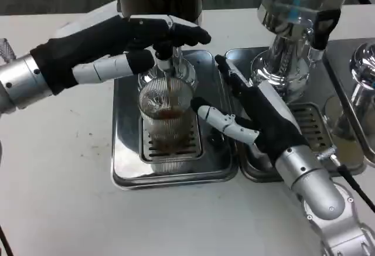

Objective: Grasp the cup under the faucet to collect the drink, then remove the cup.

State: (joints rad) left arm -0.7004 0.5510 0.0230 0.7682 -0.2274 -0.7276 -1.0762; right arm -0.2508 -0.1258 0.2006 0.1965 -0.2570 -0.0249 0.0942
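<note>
R hand (258,115) is set just beside the cup (166,112), on its R side: fingers apart, thumb reaching toward the glass wall, contact w/ the cup can't be confirmed, so it's read as released, not grasping. L hand (126,48) is laid over the tap (163,57) above the cup, fingers pressed on/around the lever; whether the lever is really gripped can't be told, hand hides it.

Cup is stood upright on the grate of the L drip tray (126,162), directly under the tap. A thin brown stream is seen falling into it; a little dark liquid is pooled low in the cup. Fill judged early, approx. a quarter at most.

A 2nd dispenser (293,39) w/ its own tray (310,127) is next door on the R; R forearm is lying across that tray.

Step in hand: collect. To do it well:
- tap should be held steady, stream kept centred in the cup
- cup should be steadied by R hand before fill gets high, grip closed around mid-wall, not the rim
- ribbed glass likely slippery if wet, so firm wrap preferred over a pinch
- tap to be released before the cup is moved, else drips land on the tray
- cup to be lifted clear level, drawn out toward the front, away from the tap and the 2nd dispenser
</note>
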